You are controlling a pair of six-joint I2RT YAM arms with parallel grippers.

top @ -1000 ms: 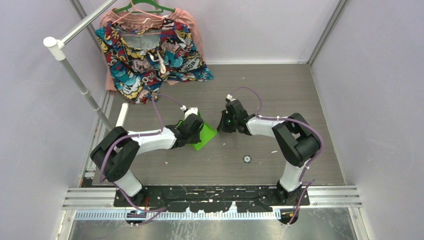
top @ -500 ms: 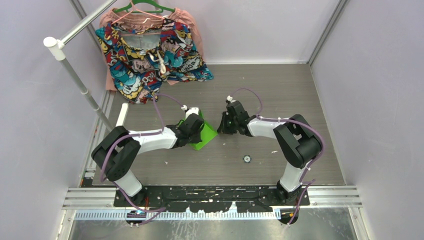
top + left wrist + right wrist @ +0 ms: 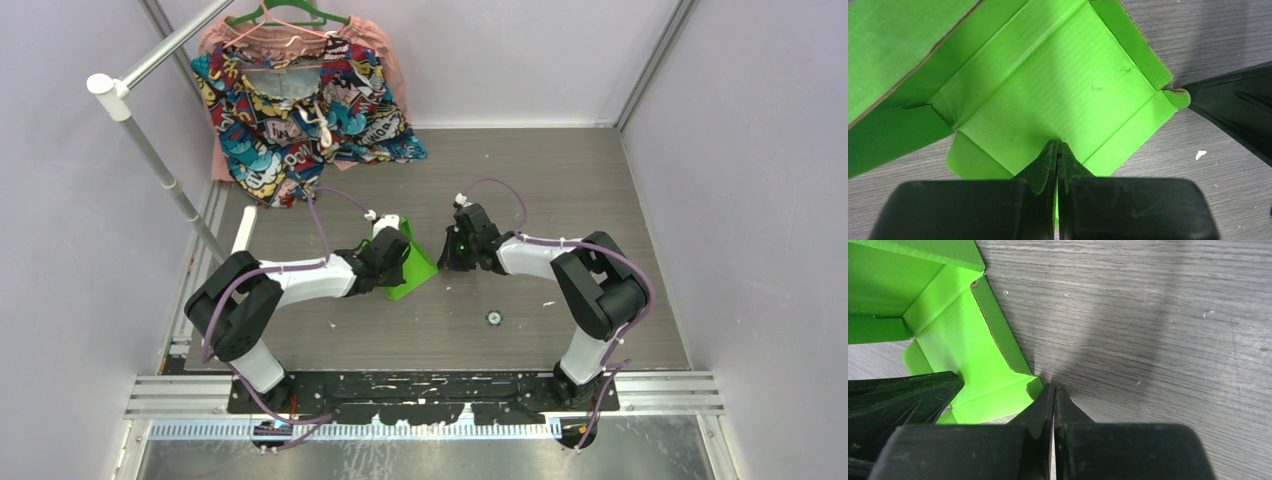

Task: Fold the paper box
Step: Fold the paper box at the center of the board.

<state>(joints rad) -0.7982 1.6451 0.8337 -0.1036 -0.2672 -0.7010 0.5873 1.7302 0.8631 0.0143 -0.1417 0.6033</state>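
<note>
The left gripper (image 3: 1057, 148) rests closed on the bottom panel of the paper box (image 3: 1048, 95); the right gripper (image 3: 1053, 390), closed and empty, should press the corner tab (image 3: 1029, 385) inward slowly

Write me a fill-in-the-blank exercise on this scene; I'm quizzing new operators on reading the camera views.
1. The paper box is bright ____ card.
2. In the top view it lies ____ the left gripper and the right gripper.
3. Both grippers have their fingers ____.
4. The patterned garment sits in the far ____ corner of the table.

Missing words: green; between; closed; left.
</note>
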